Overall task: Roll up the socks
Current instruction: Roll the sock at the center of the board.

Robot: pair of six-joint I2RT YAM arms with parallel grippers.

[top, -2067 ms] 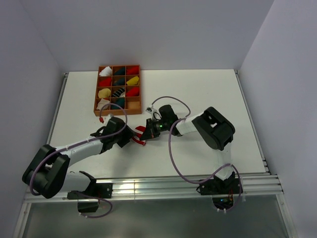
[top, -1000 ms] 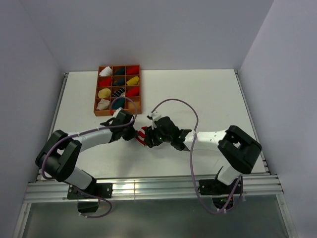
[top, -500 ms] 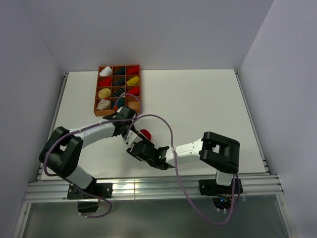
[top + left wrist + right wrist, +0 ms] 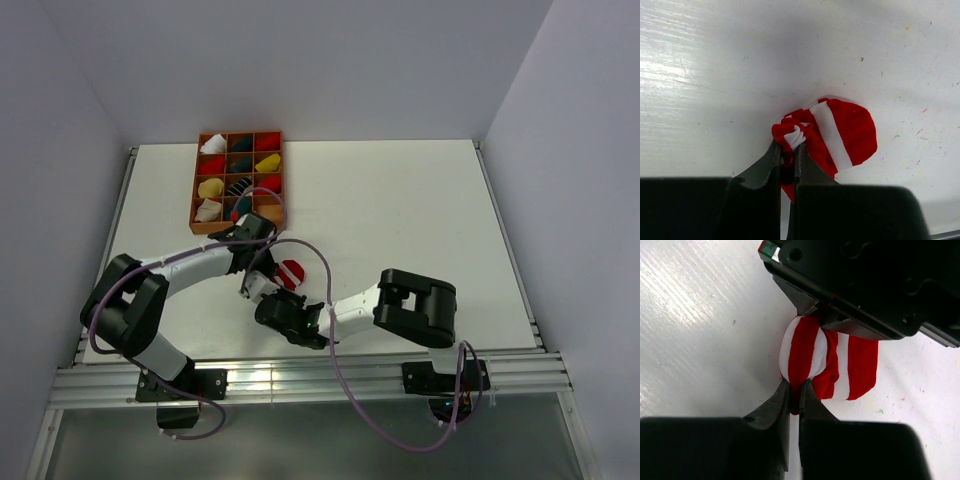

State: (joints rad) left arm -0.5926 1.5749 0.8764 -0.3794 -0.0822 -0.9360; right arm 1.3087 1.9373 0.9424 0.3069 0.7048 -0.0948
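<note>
While both arms meet over one bundle, the red-and-white striped sock (image 4: pixel 291 271) lies on the white table (image 4: pixel 420 200), at about 5 o'clock from the wooden tray (image 4: pixel 194 186) and well apart from it. The left gripper (image 4: pixel 786 150) is clenched on the bunched, twisted end of the sock, with red fabric caught between its fingers. The right gripper (image 4: pixel 794 390) is also pinched together, with a fold of red cloth at the bottom edge of the rolled lump between its tips.

From the right wrist, the roll sits at 12 o'clock from the fingertips. The sock's long axis runs 9 to 3 o'clock, with the rounded roll toward 9 and the flat, unrolled tail toward 3. The left gripper bites the roll from 1 o'clock, so the two grips sit nearly opposite each other across the lump. Neither arm is nearer, since both touch it. My judgement is that the rest of the roll depends on that loose tail at 3 o'clock, which neither gripper holds.

From above, the grippers cover the contact itself. No Santa figure shows on the sock, and no other loose sock is visible. The bundles in the tray are plain to see.
</note>
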